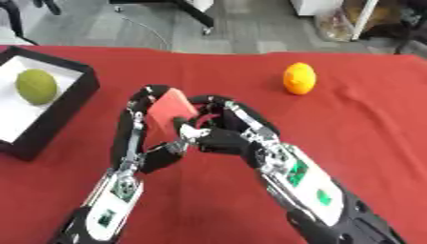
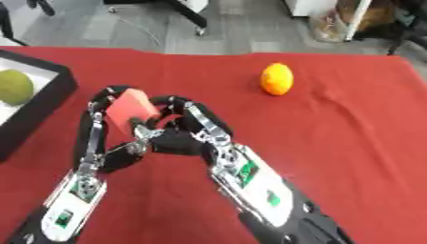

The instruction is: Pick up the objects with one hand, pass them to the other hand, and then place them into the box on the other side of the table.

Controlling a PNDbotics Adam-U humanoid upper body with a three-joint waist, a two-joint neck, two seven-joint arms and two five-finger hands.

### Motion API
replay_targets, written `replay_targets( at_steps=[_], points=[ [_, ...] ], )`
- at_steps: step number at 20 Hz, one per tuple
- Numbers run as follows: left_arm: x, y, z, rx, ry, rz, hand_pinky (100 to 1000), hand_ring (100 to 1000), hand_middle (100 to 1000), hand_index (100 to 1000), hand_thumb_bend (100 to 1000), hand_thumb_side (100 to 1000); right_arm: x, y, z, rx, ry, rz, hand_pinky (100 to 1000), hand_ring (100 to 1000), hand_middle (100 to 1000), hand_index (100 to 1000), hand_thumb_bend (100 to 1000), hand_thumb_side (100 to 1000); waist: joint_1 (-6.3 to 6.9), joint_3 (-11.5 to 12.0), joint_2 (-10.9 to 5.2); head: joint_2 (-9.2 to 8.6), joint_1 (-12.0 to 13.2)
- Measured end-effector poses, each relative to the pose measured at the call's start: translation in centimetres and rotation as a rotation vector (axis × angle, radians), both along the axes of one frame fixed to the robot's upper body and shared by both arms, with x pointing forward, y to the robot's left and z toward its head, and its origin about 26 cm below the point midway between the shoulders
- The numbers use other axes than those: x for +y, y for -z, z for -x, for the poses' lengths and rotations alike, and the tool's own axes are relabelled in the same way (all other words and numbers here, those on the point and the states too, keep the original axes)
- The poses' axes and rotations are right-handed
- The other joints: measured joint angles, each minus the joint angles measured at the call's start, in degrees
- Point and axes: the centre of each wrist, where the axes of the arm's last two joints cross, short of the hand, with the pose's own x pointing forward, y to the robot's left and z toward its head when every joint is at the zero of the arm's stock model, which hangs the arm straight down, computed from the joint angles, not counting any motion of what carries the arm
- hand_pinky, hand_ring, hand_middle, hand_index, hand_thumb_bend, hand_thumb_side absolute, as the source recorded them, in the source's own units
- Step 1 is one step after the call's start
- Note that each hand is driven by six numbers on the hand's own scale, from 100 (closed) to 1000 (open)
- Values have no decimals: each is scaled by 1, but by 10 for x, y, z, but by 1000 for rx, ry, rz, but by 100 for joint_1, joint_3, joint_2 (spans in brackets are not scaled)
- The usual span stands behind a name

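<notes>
Red cloth (image 1: 359, 143) is spread over the whole table, and above its middle a small red block with flat faces (image 1: 171, 110) is held between the robot's two hands. The left hand (image 1: 142, 128) is brought in from the lower left; its black fingers (image 1: 138, 102) are arched over the top and left side of the block and are curled round it. The right hand (image 1: 221, 136) is brought in from the lower right, and its fingers are bent toward the block's right and lower side; whether the block is actually gripped by them or only touched cannot be told, since the fingertips of both hands are crowded together there. The block is tilted, one corner pointing up.

At the table's left edge a black-walled box with a white floor (image 1: 71, 102) is set, and a round, dull green fruit (image 1: 36, 86) is seen lying inside it on the white floor. Well apart from the hands, on the far side of the cloth, just right of centre, an orange fruit (image 1: 299, 78) is seen resting alone.
</notes>
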Motion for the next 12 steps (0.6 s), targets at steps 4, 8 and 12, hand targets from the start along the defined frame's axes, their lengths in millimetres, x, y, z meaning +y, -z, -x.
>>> replay_targets(
  at_steps=[4, 8, 12],
  points=[
    [0, -2, 0, -38, -20, 16, 712, 617, 592, 669, 100, 473, -1, -1, -1, -1, -49, -7, 569, 468, 484, 701, 228, 319, 0, 0, 0, 0, 0],
    [1, -9, 0, -80, -40, 32, 711, 615, 586, 663, 100, 473, -3, 3, -1, 7, -93, -10, 579, 492, 569, 812, 418, 490, 0, -3, 0, 0, 13],
    [3, -13, -1, -108, -59, 38, 709, 614, 582, 659, 100, 472, -3, 7, -1, 6, -125, -18, 597, 537, 693, 926, 561, 682, 0, -19, 0, 0, 25]
  ],
)
